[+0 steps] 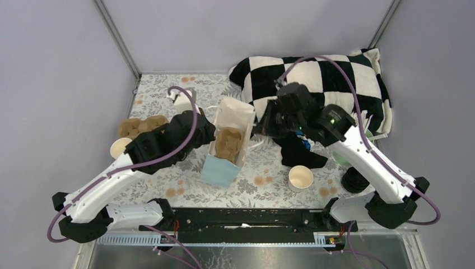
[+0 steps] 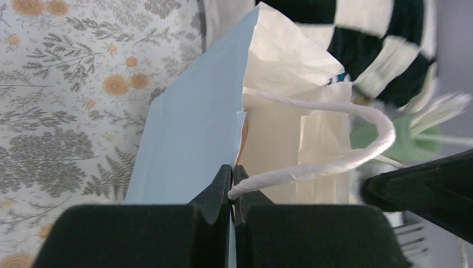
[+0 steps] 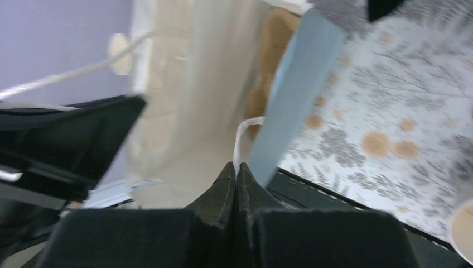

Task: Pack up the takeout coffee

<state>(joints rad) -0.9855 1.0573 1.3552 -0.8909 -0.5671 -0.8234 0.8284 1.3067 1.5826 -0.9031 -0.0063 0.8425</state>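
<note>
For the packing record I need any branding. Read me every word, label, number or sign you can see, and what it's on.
No readable text in any view. The paper bag, the cup carrier inside it, the open paper cup, the checkered pillow and the floral tablecloth show no print, label or number.

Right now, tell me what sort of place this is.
Probably a lab test booth staged as a café packing counter: bare lavender walls enclose a table with a floral cloth, and on it are a paper bag, a pulp cup carrier and a paper cup.
</note>
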